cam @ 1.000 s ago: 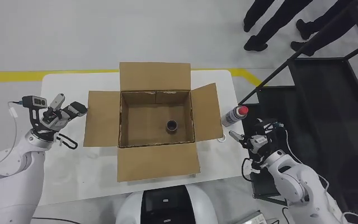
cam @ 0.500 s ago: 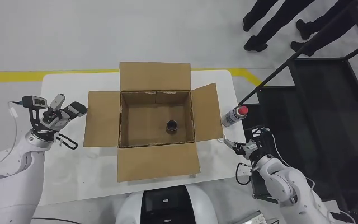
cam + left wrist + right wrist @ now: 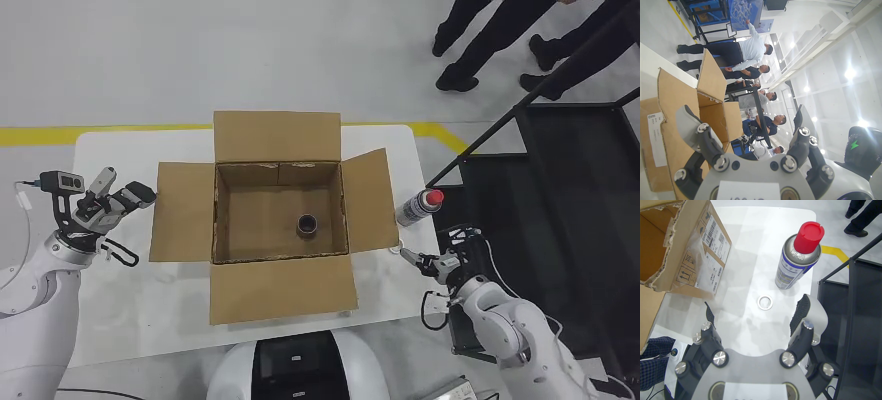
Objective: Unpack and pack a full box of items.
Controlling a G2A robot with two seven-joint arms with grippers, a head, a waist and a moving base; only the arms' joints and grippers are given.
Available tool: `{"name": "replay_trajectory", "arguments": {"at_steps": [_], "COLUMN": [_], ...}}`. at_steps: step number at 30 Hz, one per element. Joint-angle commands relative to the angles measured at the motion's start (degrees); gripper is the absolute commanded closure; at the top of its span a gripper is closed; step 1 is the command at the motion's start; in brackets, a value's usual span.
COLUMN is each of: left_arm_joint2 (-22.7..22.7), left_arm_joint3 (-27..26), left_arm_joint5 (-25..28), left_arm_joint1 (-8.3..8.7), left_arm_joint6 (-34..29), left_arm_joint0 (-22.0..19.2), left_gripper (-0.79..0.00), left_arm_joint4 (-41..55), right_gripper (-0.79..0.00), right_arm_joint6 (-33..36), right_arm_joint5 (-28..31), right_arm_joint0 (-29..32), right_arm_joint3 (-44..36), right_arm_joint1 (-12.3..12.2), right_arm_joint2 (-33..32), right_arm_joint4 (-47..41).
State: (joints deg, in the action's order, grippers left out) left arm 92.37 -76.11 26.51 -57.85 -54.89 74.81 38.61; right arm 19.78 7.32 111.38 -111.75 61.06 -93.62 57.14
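An open cardboard box stands mid-table with its four flaps spread; a small dark cylinder sits upright on its floor. A spray can with a red cap stands on the table to the box's right. A small metal ring lies flat between the can and my right gripper, which hovers open just above the table with nothing held. My left gripper is open and empty, raised to the left of the box and apart from it.
The white table has bare room left of the box and along its front edge. A black metal rack stands close beside the table's right edge, near my right arm. The box's right flap juts toward the ring.
My right gripper has come down toward the table. The left arm and the box have not moved.
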Motion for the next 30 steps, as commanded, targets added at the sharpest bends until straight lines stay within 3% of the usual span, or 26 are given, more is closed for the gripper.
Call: {"name": "replay_trajectory", "arguments": {"at_steps": [1, 8, 10, 12, 26, 30], "left_arm_joint2": [0.0, 0.0, 0.0, 0.0, 0.0, 0.0], "left_arm_joint3": [0.0, 0.0, 0.0, 0.0, 0.0, 0.0], "left_arm_joint5": [0.0, 0.0, 0.0, 0.0, 0.0, 0.0], "left_arm_joint1": [0.0, 0.0, 0.0, 0.0, 0.0, 0.0], "left_arm_joint6": [-0.01, -0.01, -0.01, -0.01, -0.01, -0.01], "left_arm_joint0": [0.0, 0.0, 0.0, 0.0, 0.0, 0.0], "left_gripper": [-0.785, -0.785, -0.785, -0.785, -0.785, -0.785], "left_arm_joint4": [0.13, 0.13, 0.13, 0.13, 0.13, 0.13], "right_gripper": [-0.785, -0.785, -0.637, -0.554, -0.363, -0.382], "right_arm_joint6": [2.23, 4.61, 4.53, 4.61, -0.36, -1.81], "right_arm_joint5": [-2.28, -7.05, -7.62, -7.72, -12.2, -13.72], "right_arm_joint0": [-2.55, -8.98, -9.8, -10.41, -13.91, -14.99], "right_arm_joint3": [1.1, 8.41, 9.77, 10.95, 18.25, 20.72], "right_arm_joint1": [0.24, 0.96, 1.11, 1.23, 2.5, 3.03], "right_arm_joint2": [2.71, 6.7, 7.5, 8.23, 12.38, 13.8], "right_arm_joint4": [1.58, 1.23, 1.74, 2.05, 2.55, 1.69]}}
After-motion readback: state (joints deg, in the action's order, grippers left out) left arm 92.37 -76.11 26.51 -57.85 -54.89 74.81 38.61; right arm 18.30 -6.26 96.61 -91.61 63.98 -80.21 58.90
